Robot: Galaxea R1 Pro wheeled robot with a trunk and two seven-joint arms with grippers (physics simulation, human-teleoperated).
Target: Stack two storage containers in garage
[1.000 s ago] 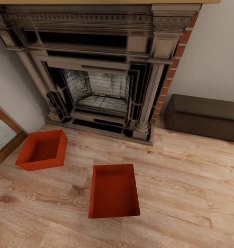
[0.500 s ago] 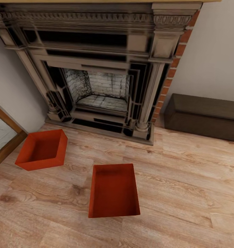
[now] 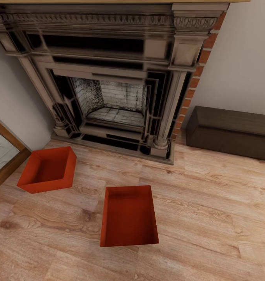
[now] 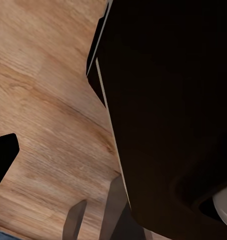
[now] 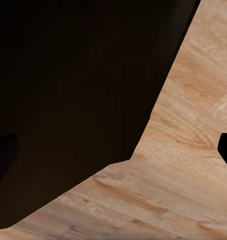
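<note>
Storage containers, two orange-red open bins, sit on the light wood plank floor (image 3: 210,218) of the living room, and neither pincer is near them in the head view. In the left wrist view a dark fingertip (image 4: 3,157) of the left pincer pokes in at the edge over the planks, beside a large black body of the robot (image 4: 168,110); whether that pincer is wide or narrow cannot be told. In the right wrist view two dark tips, one (image 5: 2,160) at one edge and one (image 5: 226,150) at the opposite edge, stand far apart, so the right pincer looks wide and holds nothing, with black robot body and bare planks between them.

The near container (image 3: 128,216) lies at the middle of the floor, its long side running near to far. The left container (image 3: 48,169) rests farther away and to the left, turned at an angle, well apart from the first. Just beyond them stands the ornate dark fireplace (image 3: 109,78) with red brick (image 3: 198,72) showing down its right side. A dark brown chest (image 3: 232,132) sits against the pale wall at the right, and a wood-framed glass door (image 3: 4,156) shows at the left edge
</note>
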